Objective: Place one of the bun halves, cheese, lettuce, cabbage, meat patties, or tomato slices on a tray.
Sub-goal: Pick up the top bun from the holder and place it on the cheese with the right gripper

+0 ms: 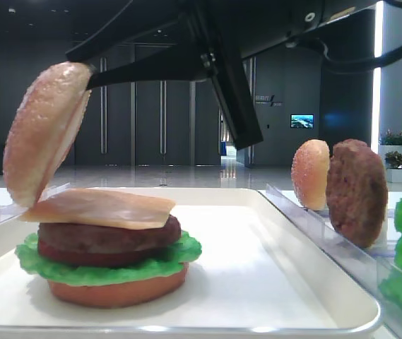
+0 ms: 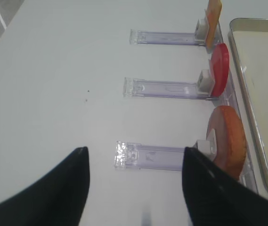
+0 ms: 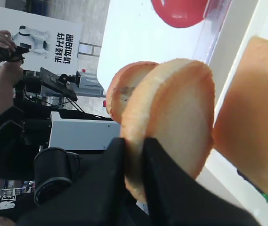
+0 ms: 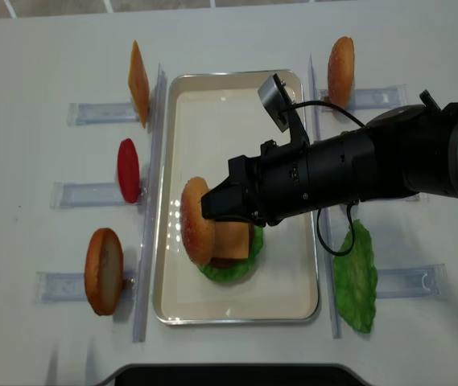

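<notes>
Right gripper (image 3: 134, 162) is clamped on the edge of a bun half (image 1: 44, 134), held on edge and tilted above the left side of the stack on the tray (image 4: 286, 281). Stack, top down: cheese (image 1: 102, 207), meat patty (image 1: 109, 236), tomato slice, lettuce (image 1: 109, 265), bottom bun (image 1: 116, 291). In the overhead view the arm hides only the back edge of the stack. Only the left wrist view shows the left gripper (image 2: 134, 181): jaws apart, empty, above the bench (image 2: 53, 70) by the clear racks (image 2: 171, 87).
</notes>
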Robot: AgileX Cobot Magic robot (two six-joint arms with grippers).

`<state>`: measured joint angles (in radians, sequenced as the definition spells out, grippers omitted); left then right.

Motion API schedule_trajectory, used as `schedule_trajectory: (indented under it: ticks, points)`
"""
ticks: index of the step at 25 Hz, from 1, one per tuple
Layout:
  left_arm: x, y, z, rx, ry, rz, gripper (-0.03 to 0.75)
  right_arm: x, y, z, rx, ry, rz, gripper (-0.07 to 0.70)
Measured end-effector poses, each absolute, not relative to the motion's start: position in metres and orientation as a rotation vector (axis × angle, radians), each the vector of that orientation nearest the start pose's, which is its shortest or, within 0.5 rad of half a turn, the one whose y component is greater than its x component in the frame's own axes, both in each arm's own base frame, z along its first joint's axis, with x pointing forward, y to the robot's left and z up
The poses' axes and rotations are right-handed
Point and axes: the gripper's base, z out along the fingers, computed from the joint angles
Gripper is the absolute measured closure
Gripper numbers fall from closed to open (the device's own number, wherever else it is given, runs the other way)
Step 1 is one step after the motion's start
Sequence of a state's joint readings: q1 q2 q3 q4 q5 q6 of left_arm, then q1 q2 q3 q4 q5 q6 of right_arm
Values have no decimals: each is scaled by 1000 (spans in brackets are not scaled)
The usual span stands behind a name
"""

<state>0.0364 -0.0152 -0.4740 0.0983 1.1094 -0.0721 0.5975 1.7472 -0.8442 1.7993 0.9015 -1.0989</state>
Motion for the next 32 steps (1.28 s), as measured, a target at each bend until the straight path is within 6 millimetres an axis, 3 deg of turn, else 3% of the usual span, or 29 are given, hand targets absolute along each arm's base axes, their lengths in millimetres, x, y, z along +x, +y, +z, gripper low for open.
schedule_trajectory:
  ticks: [32]
  points:
    - [-7, 8, 266, -120, 2098, 98, 244, 234, 234, 195, -364, 2400, 1649, 521]
